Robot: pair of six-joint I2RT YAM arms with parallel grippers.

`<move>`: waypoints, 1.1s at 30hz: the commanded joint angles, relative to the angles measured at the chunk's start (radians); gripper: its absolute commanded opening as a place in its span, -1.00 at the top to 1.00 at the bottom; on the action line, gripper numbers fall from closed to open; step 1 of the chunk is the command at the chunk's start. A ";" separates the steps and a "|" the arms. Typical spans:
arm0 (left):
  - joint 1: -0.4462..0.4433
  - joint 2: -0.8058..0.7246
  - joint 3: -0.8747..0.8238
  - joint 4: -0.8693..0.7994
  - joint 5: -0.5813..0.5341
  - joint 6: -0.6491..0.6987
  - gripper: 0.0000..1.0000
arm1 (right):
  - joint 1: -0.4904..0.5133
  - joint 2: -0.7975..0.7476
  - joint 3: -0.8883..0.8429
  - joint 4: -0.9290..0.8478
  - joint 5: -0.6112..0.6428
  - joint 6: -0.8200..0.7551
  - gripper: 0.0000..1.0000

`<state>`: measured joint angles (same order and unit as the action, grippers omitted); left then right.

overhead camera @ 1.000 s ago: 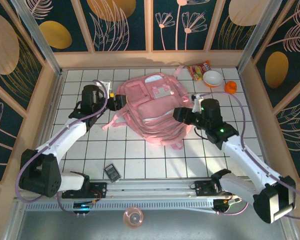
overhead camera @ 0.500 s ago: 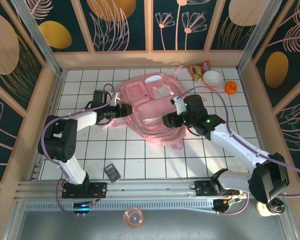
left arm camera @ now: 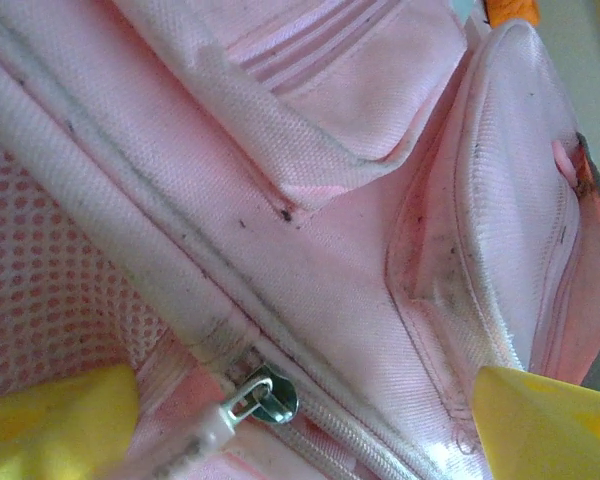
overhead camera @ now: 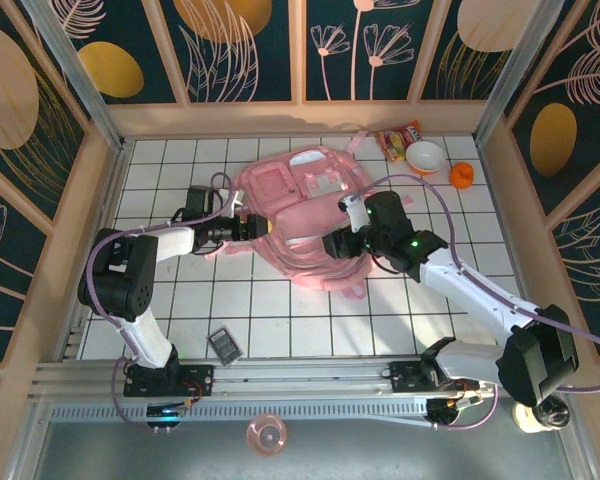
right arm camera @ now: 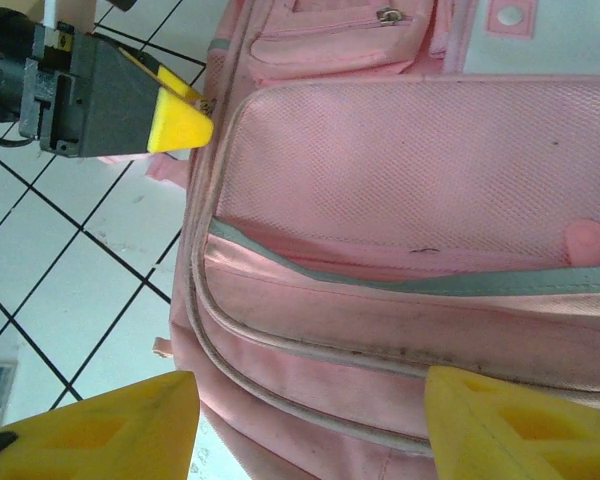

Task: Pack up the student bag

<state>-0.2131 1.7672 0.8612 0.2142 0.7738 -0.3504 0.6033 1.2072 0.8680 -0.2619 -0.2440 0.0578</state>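
Overhead view of a white tiled table with two robot arms reaching in from the near edge. One student bag, pink and soft, lies flat at the middle of the far half of the table, its pockets facing up.

The left gripper is tilted down and pressed against the bag's left edge. From the left wrist camera, its two yellow fingertips stand wide apart with nothing clamped. One metal zip pull lies in the gap between them, nearer the left finger.

The right gripper hovers over the bag's near right part. From the right wrist camera, its two yellow fingertips are also spread apart above the pink fabric, holding nothing.

Several loose things lie on or around the table. At the far right corner, close together, are one red snack packet, one white bowl and one small orange object. One dark flat device lies near the left arm's base. One pink round item sits on the grey ledge below the rail.
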 commanded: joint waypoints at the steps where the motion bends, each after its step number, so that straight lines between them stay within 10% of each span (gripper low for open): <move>1: 0.002 -0.022 -0.007 0.100 0.080 0.042 -0.54 | 0.016 -0.003 -0.012 0.042 -0.018 0.001 -0.22; 19: 0.003 -0.060 -0.030 -0.088 0.039 0.206 0.26 | 0.078 0.067 0.031 0.028 0.019 -0.049 -0.20; 33: 0.012 -0.117 0.090 -0.110 -0.267 -0.015 -0.29 | 0.090 0.183 0.140 0.012 0.001 0.239 -0.23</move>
<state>-0.2089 1.6585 0.8684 0.1097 0.6147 -0.2668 0.6991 1.3613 0.9661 -0.2287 -0.2337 0.1314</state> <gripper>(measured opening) 0.643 0.615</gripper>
